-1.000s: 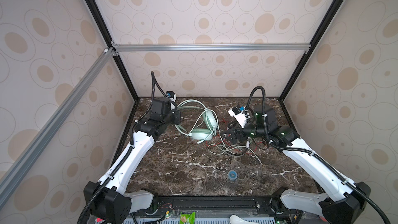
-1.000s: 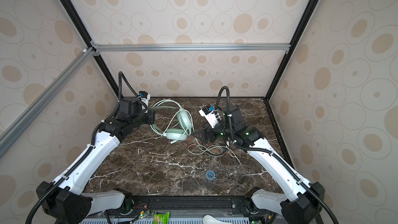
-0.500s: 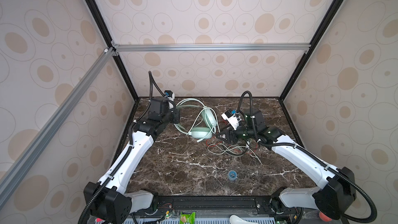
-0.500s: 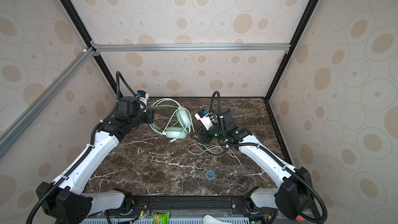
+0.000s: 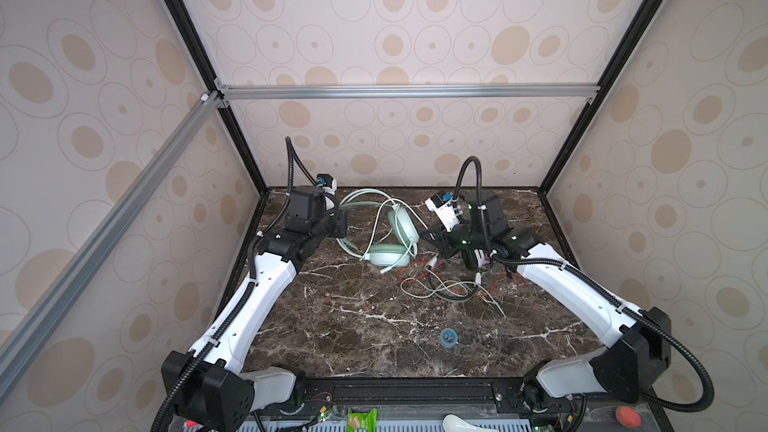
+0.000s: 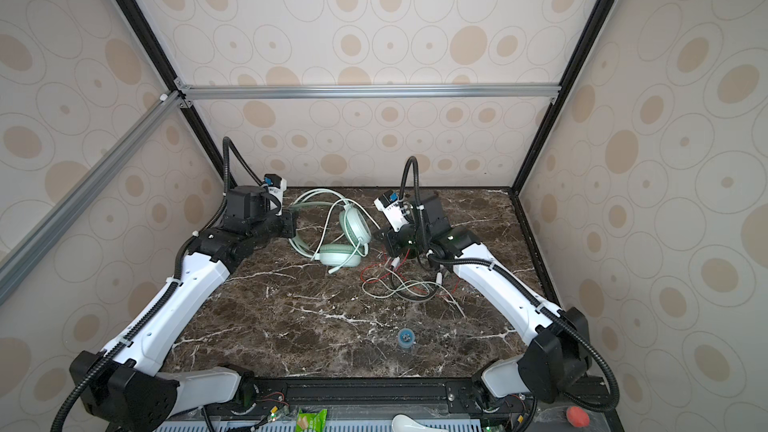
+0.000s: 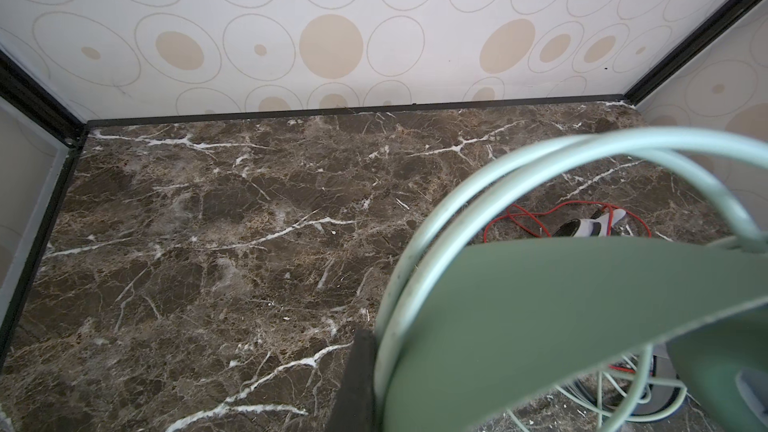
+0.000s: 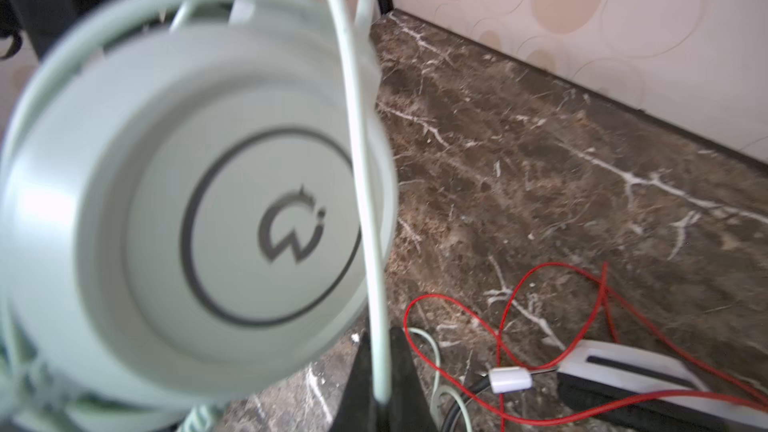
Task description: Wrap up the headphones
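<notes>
White-and-black headset (image 5: 473, 263): mostly hidden under right arm (image 5: 561, 284).
Mint earcup (image 8: 187, 201): blurred, cut off at view's edge.
Small blue round item (image 5: 448, 337), 6 o'clock of cords (image 5: 440, 288): too small to identify.

cord tangle (image 5: 440, 286) right of headphones (image 5: 390, 238)

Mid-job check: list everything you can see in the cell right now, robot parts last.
mint green headset: one, pale mint, back of the table, between the arms
mint cord: one, mint, across an ear cup, running down into the cable tangle
white-and-black headset: one, mostly hidden under the right arm
red cord: one, thin, red, tangled beside that headset
small round thing: one, blue, front centre; cannot tell what
table: one, dark brown marble
left end effector: one, black, shut on mint green headset at its band
right end effector: one, black, shut on mint cord
</notes>
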Motion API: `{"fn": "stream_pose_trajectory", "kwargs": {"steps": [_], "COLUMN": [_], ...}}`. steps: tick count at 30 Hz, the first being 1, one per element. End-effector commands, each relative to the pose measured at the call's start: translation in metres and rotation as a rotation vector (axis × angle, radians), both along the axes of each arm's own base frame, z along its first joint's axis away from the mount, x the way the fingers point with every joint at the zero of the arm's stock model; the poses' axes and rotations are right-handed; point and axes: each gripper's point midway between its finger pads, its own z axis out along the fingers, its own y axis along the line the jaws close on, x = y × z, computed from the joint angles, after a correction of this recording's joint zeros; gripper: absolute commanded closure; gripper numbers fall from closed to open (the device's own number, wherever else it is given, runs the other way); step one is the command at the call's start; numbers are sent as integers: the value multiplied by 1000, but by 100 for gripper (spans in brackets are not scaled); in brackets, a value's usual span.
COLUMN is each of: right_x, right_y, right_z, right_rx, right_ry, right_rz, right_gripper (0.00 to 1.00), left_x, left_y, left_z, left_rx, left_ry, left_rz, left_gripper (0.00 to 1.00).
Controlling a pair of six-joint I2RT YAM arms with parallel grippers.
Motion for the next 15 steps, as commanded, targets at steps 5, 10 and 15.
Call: {"fn": "stream_pose_trajectory", "kwargs": {"steps": [5, 10, 15], "right_x": [38, 51, 63], "right_y": [-18, -21, -24], "right_z": [-7, -23, -36], "right_rx": [-167, -180, -130], "right_ry": [11, 55, 108], "right_rz": [-155, -196, -240], "right_gripper": [100, 100, 100], "left_x": [-2, -2, -5], "left_y": [-9, -12, -15], "left_z": [36, 44, 54], "left_rx": [-94, -122, -166], "left_ry": [-114, -135, -155], "left_rz": [-43, -49, -62], "left_gripper": [100, 100, 100]}}
